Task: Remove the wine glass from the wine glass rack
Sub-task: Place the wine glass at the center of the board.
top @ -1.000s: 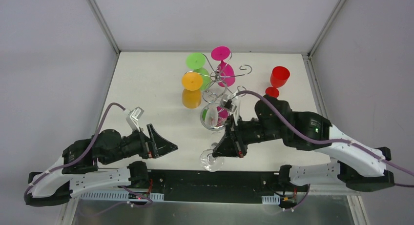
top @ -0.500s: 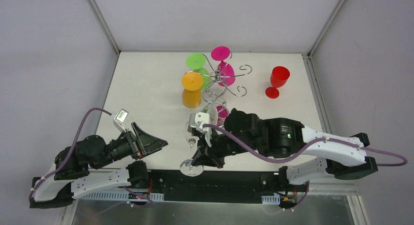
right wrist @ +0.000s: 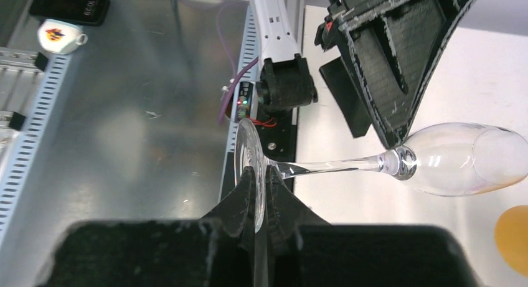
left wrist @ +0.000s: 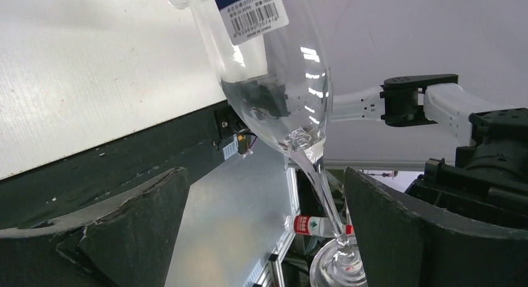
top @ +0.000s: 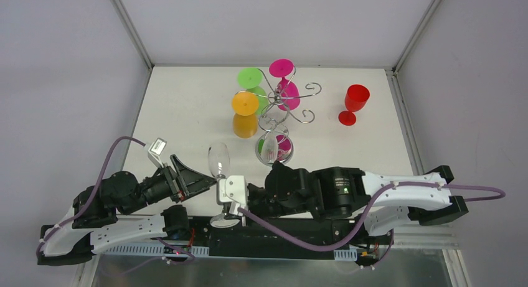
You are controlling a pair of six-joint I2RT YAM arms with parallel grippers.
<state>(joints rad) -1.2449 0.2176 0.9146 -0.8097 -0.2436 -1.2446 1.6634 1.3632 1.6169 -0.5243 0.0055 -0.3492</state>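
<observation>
A clear wine glass (top: 218, 159) hangs tilted over the table's near edge, its foot (right wrist: 248, 151) pinched between the fingers of my right gripper (right wrist: 260, 175), which is shut on it. In the top view the right gripper (top: 225, 211) lies low at the front centre. My left gripper (top: 208, 180) is open and faces the glass. Its stem (left wrist: 320, 190) passes between the wide-apart fingers (left wrist: 127, 228), close to the right one, and I cannot tell whether it touches. The wine glass rack (top: 278, 98), of chrome wire, stands at the back centre.
Orange (top: 245, 112), green (top: 251, 80) and magenta (top: 283, 81) glasses hang on the rack. A red glass (top: 355, 103) stands upright at the back right. The rack's mirrored base (top: 274, 148) sits just behind my right arm. A black rail (top: 280, 231) runs along the near edge.
My right arm has carried the clear glass from beside the rack's base leftward and nearer, to in front of the left gripper. The left gripper has stayed open.
</observation>
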